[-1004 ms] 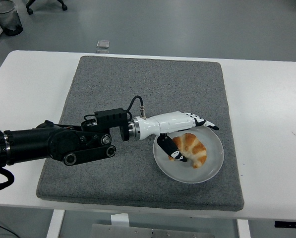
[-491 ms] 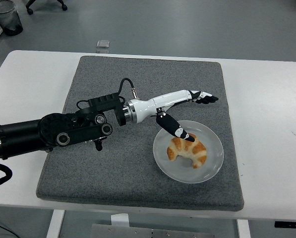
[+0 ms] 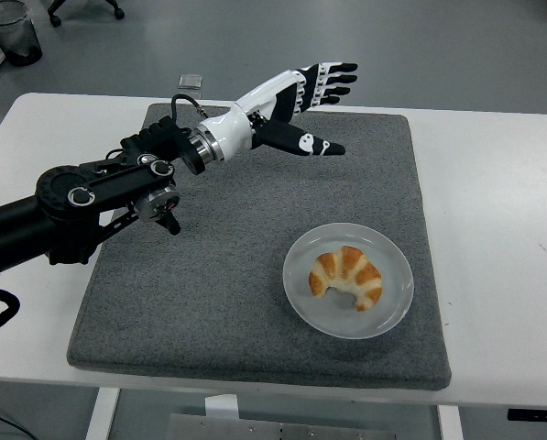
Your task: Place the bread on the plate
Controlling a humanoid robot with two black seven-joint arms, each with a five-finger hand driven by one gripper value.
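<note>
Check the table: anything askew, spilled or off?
Nothing stands out. The croissant lies whole on the plate, inside the rim, and the plate sits flat on the grey mat, near its front right corner. No crumbs or spills show. The left hand is open and empty, raised over the mat's far edge.

This looks like a robotics lab or test room. A bare white tabletop (image 3: 493, 183) carries a grey felt mat (image 3: 255, 257) as a work surface, standing on a smooth grey floor (image 3: 420, 46). A black waste bin (image 3: 12, 29) and the wheeled base of an office chair (image 3: 85, 7) show at the far left.
</note>
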